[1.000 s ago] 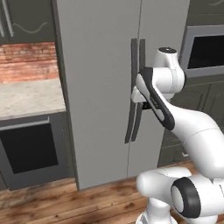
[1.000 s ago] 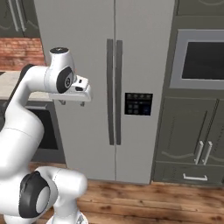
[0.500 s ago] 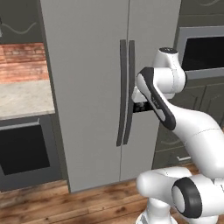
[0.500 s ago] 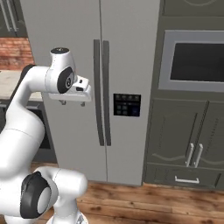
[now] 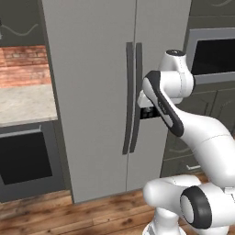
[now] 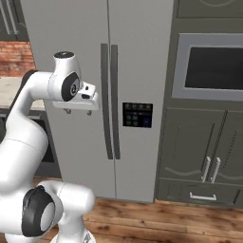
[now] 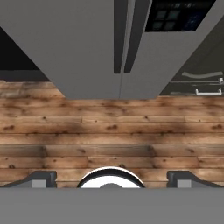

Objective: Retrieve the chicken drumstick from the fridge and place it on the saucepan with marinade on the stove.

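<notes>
Base has shifted slightly: the tall light grey double-door fridge (image 6: 109, 95) now sits a little further left in both base views, its dark vertical handles (image 5: 133, 98) near centre, doors shut. Fingers (image 6: 78, 111) spread wide, empty, pointing floorward, well short of the handles. Chicken drumstick presumably inside, unseen.

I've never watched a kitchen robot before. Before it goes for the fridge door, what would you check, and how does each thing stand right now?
1. Fridge in front of the robot: ok.
2. Fridge doors: both shut, so not ok for reaching inside yet.
3. Door handles in sight and unobstructed: ok.
4. Gripper open and holding nothing: ok.
5. Gripper at a handle: not ok, it hangs short of the doors, pointing at the wooden floor.
6. Chicken drumstick's spot inside: cannot tell, doors hide it.
</notes>
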